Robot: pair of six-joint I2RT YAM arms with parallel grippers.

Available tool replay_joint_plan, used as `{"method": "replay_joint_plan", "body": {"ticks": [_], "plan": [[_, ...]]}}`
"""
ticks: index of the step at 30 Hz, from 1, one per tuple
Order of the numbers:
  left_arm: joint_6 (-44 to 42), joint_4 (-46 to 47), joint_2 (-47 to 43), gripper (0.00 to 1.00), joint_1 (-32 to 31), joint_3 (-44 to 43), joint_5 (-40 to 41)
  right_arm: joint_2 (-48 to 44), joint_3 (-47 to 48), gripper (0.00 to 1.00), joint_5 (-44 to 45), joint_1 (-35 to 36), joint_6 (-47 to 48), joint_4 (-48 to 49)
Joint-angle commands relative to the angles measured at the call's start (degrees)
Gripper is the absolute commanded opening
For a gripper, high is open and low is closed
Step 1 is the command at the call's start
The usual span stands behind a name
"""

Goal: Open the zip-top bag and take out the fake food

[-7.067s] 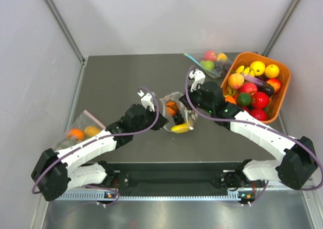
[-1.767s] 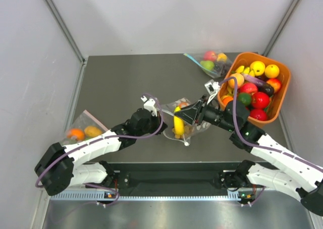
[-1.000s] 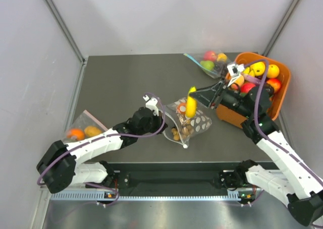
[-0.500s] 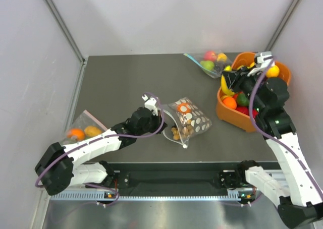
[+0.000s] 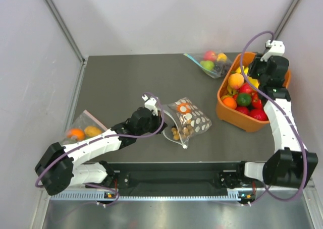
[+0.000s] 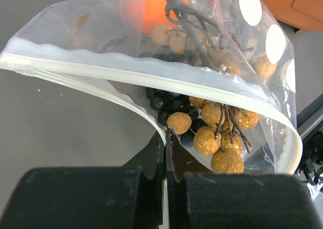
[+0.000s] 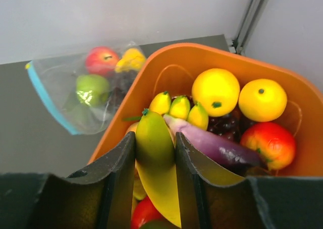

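In the top view, the dotted bag [image 5: 189, 119] is seen lying on the table [image 5: 121, 82] near the middle, with the left gripper [image 5: 162, 121] set against its left edge. The right gripper [image 5: 256, 78] is held over the orange basket [image 5: 241, 119] at the far right. A blue-strip bag [image 5: 209, 62] lies just left of the basket, and a pink-edged bag [image 5: 81, 131] lies at the table's left edge. In the left wrist view, the left gripper's jaws are seen pinched shut on the lower lip of the dotted bag. Its mouth gapes open, with the berries [image 6: 218, 138] at the opening and the orange ball [image 6: 151, 7] deeper inside. In the right wrist view, the banana [image 7: 156, 161] is clamped between the right gripper's fingers [image 7: 118, 173] above the basket's fruit, beside an eggplant [image 7: 212, 143].
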State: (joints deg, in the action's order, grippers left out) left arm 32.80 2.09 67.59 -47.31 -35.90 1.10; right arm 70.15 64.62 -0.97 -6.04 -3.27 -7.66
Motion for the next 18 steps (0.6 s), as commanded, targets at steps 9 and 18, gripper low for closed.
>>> {"method": "replay_joint_plan", "body": {"ticks": [9, 18], "plan": [[-1.4, 1.3, -2.2, 0.0, -0.2, -0.4, -0.5, 10.2, 8.6, 0.5, -0.1, -3.4, 5.9, 8.7], [-2.0, 0.9, -3.3, 0.0, -0.2, -0.6, -0.8, 7.3, 8.0, 0.85, -1.0, -3.9, 4.2, 8.0]]}}
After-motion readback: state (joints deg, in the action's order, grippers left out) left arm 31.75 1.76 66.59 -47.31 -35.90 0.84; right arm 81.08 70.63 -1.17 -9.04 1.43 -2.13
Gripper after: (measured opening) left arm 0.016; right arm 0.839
